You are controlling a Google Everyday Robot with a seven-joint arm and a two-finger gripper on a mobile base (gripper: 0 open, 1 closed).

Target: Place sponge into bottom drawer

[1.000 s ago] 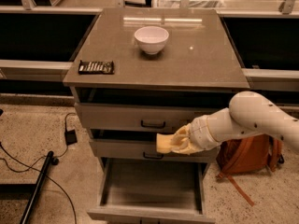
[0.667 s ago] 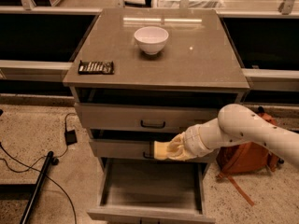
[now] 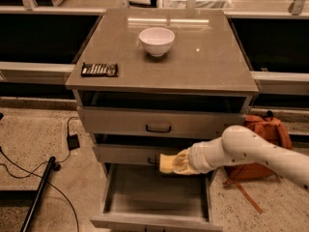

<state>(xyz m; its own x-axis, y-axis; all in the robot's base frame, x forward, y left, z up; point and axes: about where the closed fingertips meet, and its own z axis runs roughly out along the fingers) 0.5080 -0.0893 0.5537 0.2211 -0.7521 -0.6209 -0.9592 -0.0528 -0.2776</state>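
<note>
I have the gripper [image 3: 179, 161] in front of the grey cabinet [image 3: 159, 76], level with its middle drawer [image 3: 123, 154], and the arm reaches in from the cabinet's right side. The gripper is closed firmly on the sponge [image 3: 165, 164], which hangs in the air just above the bottom drawer [image 3: 154, 195]. That drawer stands pulled out at the cabinet's foot. On the cabinet top I see a white bowl [image 3: 157, 40] toward the back and a dark candy bar [image 3: 99, 69] at the front left corner. An orange backpack [image 3: 263, 129] sits beside the cabinet's right side.
</note>
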